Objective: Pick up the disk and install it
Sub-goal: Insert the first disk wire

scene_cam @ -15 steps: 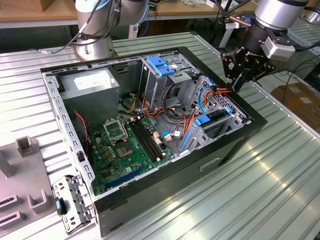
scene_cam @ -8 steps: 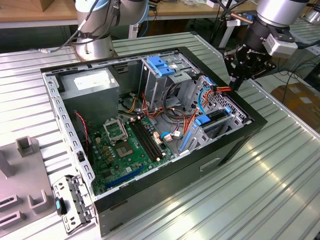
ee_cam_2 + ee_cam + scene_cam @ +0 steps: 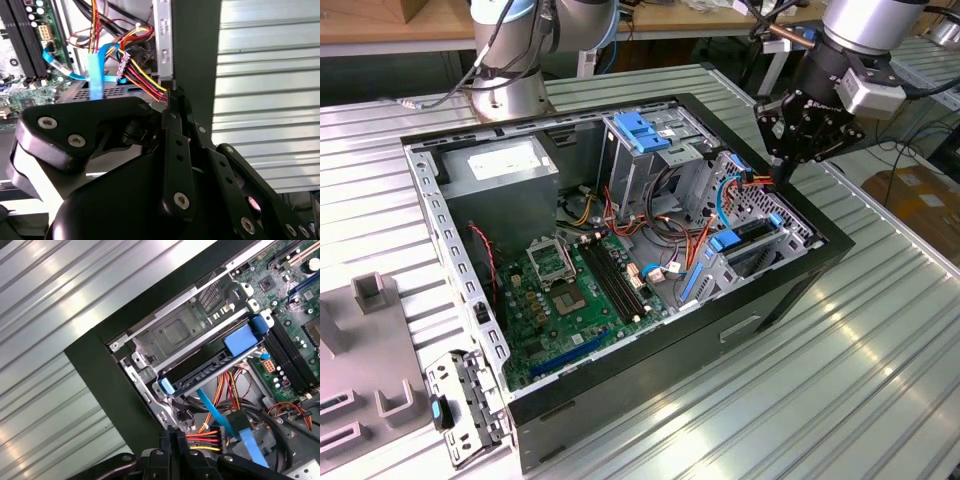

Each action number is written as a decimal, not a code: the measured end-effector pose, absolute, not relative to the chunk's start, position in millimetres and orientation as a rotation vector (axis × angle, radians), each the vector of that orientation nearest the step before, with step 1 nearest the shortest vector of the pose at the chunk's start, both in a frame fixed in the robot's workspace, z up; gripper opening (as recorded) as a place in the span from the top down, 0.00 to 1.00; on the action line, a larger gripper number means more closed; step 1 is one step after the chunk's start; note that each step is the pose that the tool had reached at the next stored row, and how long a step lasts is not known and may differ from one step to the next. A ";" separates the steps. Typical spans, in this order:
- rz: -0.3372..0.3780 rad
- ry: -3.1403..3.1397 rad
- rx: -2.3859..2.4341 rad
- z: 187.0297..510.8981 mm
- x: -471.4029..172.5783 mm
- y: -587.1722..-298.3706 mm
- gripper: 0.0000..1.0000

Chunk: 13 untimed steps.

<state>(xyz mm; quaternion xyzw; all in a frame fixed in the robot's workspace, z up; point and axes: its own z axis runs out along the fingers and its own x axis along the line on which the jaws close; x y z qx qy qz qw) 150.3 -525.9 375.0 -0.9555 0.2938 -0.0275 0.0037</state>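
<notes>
The disk (image 3: 200,374) is a dark flat drive with blue carrier ends, lying in the metal drive cage (image 3: 175,332) at the corner of the open computer case (image 3: 650,350). In the exterior view the disk (image 3: 750,232) sits in that cage on the case's right side. My gripper (image 3: 782,178) hangs just above and behind the cage, close to the case wall. In both wrist views its black fingers are closed with wires between them: gripper (image 3: 172,95), gripper (image 3: 172,436). It is clear of the disk, holding a bundle of red and yellow wires (image 3: 205,437).
A light-blue latch (image 3: 242,340) sits on the cage. A flat blue cable (image 3: 220,420) runs past the wires. The case holds a motherboard (image 3: 570,290), a power supply (image 3: 500,170) and a second cage (image 3: 640,140). A metal bracket (image 3: 460,400) and grey fixture (image 3: 370,360) lie on the ribbed table.
</notes>
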 end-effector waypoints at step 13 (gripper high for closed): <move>-0.088 1.270 -2.871 374.2 148.4 -526.3 0.84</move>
